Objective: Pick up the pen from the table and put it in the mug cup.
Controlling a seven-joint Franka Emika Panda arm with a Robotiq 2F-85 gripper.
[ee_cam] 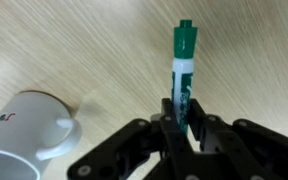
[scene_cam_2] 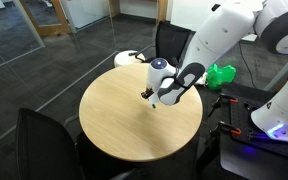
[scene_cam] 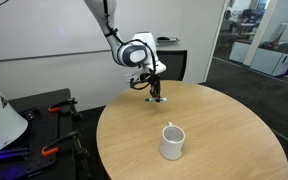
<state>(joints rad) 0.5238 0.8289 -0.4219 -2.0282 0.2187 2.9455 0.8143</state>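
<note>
In the wrist view my gripper [ee_cam: 182,118] is shut on the green pen [ee_cam: 182,62]. The pen's green cap points away from the jaws, and its whitish barrel runs back between the fingertips. The white mug cup [ee_cam: 24,130] lies at the lower left of that view, apart from the pen, with its handle toward the gripper. In an exterior view the gripper [scene_cam: 156,96] is low over the far part of the round tan table [scene_cam: 219,130], and the mug [scene_cam: 172,141] stands upright nearer the camera. The gripper [scene_cam_2: 147,95] also shows in both exterior views.
A dark chair [scene_cam_2: 169,40] stands behind the table. Red-handled tools [scene_cam: 56,108] lie on a black bench beside the table, and a green object is behind the bench. Another chair back [scene_cam_2: 44,135] is at the table's near edge.
</note>
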